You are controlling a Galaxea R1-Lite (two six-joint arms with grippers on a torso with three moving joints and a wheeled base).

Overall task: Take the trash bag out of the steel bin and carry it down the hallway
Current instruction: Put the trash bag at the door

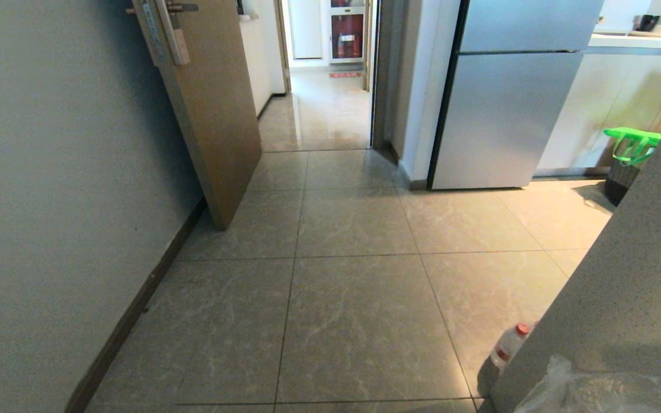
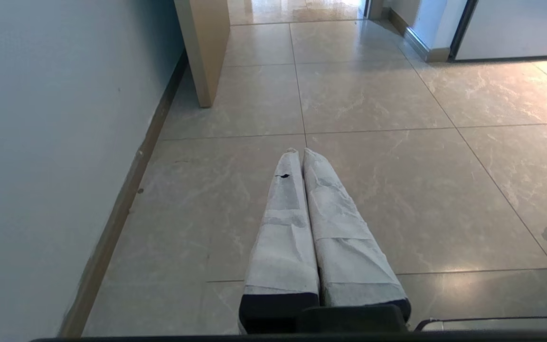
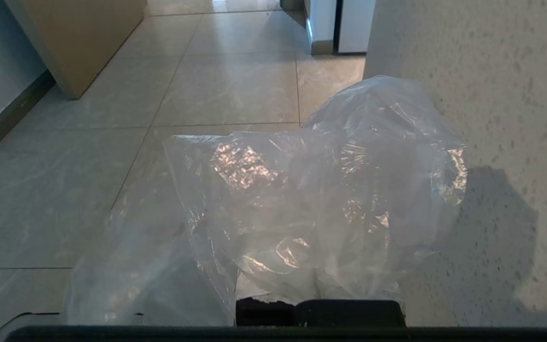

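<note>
Hallway (image 1: 330,310) of grey-beige marble-look tiles fills the head view, running toward 12 o'clock through an open doorway. Pale wall (image 1: 49,201) with dark baseboard spans 9 o'clock. Speckled grey counter side (image 1: 623,298) blocks 4 o'clock. Steel fridge (image 1: 508,115) stands at 1 o'clock, wooden door (image 1: 210,115) swung open at 11 o'clock. Green-handled item (image 1: 632,143) at 2 o'clock beside the cabinets, too small to tell what. Clear bottle (image 1: 511,344) with red cap on the floor at 5 o'clock, just beside the counter. Trash bag (image 3: 321,209) is crinkled clear plastic bunched right in front of the right wrist camera, next to the counter side; its edge shows at 5 o'clock in the head view. Right gripper hidden behind the bag, clenched, the plastic bunching at its base. Left gripper (image 2: 300,153) with white-wrapped fingers (image 2: 283,209) pressed together, clenched on nothing, low over the tiles near the wall. Bin not visible
</note>
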